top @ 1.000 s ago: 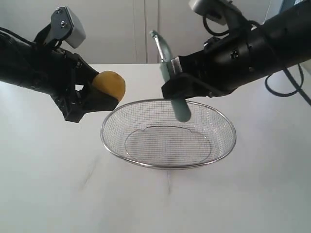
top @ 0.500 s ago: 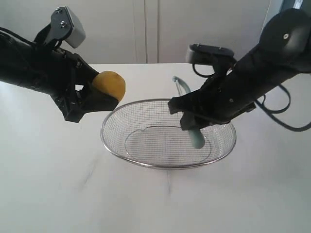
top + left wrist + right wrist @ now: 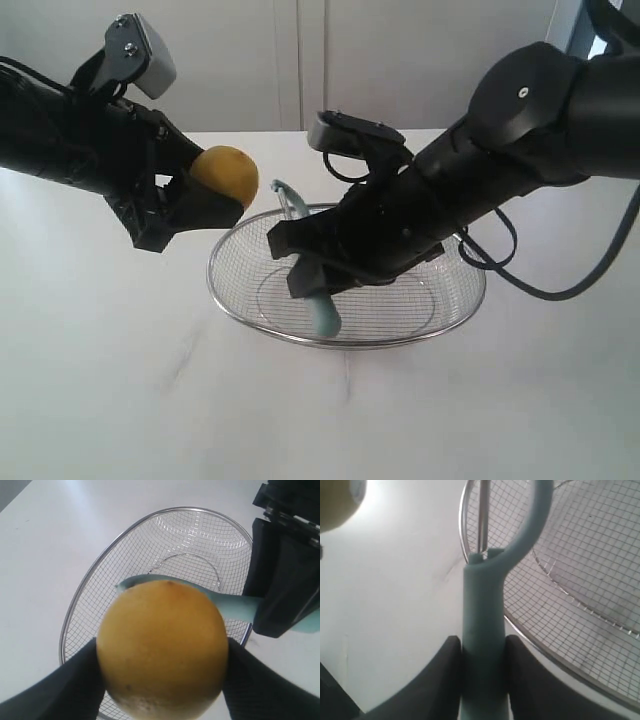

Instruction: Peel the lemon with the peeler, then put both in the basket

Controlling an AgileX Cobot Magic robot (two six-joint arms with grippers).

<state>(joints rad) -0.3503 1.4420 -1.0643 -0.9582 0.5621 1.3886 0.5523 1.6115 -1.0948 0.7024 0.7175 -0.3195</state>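
Observation:
My left gripper (image 3: 205, 195) is shut on the yellow lemon (image 3: 224, 175), held in the air just left of the basket (image 3: 455, 310); in the left wrist view the lemon (image 3: 162, 647) fills the space between both fingers. My right gripper (image 3: 315, 275) is shut on the pale teal peeler (image 3: 322, 312), which hangs over the basket's left half with its handle end low inside and its head (image 3: 285, 192) pointing up near the lemon. The right wrist view shows the peeler handle (image 3: 482, 630) clamped between the fingers, over the basket rim (image 3: 555, 655).
The silver wire basket stands in the middle of a white table (image 3: 120, 380). The right arm (image 3: 500, 170) stretches across the basket from the right. A pale wall with cabinet lines lies behind.
The right arm has swung left and down across the basket, carrying the peeler from above the back rim to the left half. The left arm and lemon have stayed still.

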